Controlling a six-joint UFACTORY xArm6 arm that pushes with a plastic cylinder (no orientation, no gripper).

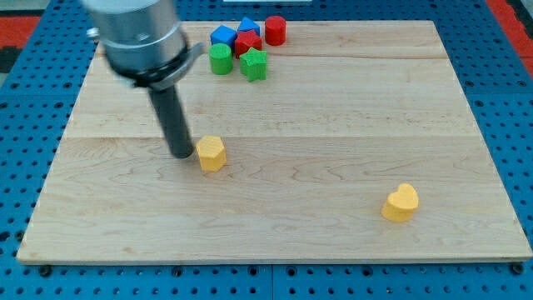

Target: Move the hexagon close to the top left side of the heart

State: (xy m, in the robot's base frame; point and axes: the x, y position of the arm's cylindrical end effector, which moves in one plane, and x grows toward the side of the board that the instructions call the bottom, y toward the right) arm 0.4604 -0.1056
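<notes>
My tip (181,155) sits just left of the yellow hexagon (212,153), about touching it. No hand here, only a bare rod. The yellow heart (401,202) waits well apart at the desk's (333,108) lower right. Nearly everything's left.

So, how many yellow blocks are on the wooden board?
2: the yellow hexagon block just right of my tip, and the yellow heart block at the view's lower right. None seems hidden.

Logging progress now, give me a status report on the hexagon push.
My tip just left of yellow hexagon. Yellow heart far off toward view's lower right. Board between them clear.
</notes>
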